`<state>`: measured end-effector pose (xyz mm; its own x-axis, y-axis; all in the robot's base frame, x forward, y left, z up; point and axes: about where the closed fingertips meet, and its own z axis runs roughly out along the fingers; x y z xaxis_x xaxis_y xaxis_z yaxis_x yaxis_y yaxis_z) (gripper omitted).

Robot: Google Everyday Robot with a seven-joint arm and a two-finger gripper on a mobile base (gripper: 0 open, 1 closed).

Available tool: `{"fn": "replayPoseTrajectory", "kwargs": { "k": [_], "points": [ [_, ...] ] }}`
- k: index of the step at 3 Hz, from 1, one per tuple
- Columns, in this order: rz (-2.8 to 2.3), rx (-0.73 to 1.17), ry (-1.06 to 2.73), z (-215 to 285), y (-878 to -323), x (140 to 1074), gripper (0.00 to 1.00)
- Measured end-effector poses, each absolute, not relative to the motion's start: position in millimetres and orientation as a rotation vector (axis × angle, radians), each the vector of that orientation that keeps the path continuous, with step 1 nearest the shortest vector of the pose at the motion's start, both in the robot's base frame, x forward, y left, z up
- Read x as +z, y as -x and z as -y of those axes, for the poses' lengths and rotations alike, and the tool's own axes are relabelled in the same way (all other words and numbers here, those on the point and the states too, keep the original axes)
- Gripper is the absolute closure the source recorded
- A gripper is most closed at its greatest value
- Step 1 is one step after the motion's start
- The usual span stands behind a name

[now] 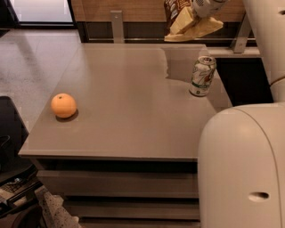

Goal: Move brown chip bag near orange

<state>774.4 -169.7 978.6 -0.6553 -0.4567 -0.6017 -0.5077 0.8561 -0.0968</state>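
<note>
Brown chip bag (183,24): probably light, crinkly, slippery, easily crushed. Hand (201,10), above the table's (133,129) far edge, pinches its upper side. Orange (63,105) lies far left of hand.

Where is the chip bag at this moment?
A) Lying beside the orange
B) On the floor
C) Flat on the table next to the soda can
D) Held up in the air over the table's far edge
D: the brown chip bag hangs from the gripper above the table, far from the orange.
</note>
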Motion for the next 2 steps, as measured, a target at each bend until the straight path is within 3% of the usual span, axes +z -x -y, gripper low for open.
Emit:
{"fn": "replayPoseTrajectory", "kwargs": {
  "k": [2],
  "points": [
    [-2.329, 0.22, 0.806, 153.5, -718.4, 971.4, 1.0]
  ]
}}
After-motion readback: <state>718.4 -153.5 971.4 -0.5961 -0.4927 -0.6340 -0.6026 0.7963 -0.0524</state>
